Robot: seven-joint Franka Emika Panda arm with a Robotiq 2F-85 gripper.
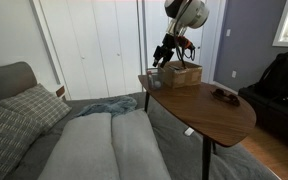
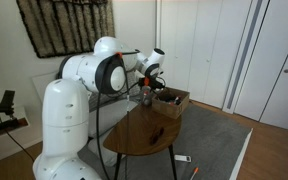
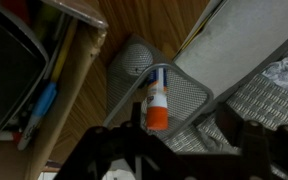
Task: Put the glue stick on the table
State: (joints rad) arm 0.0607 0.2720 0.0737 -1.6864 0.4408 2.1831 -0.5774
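The glue stick (image 3: 157, 100), whitish with an orange end, shows in the wrist view. It stands in a grey mesh cup, with its orange end at my gripper (image 3: 154, 132). The gripper is open over it, and the hold point is dark. In both exterior views my gripper (image 1: 164, 52) (image 2: 147, 90) hovers above the corner of the dark-brown table (image 1: 209, 112) (image 2: 144, 135), beside the cardboard box. The stick is too small to make out in those views. In the wrist view, bare table wood (image 3: 144, 25) lies beyond the stick.
The cardboard box (image 1: 182, 75) (image 2: 172, 101) (image 3: 34, 90) holds pens and stands at the table's end. A flat dark lump (image 1: 224, 95) lies farther along the top. A grey couch (image 1: 94, 145) sits beside the table, and a grey mesh cup holds the stick.
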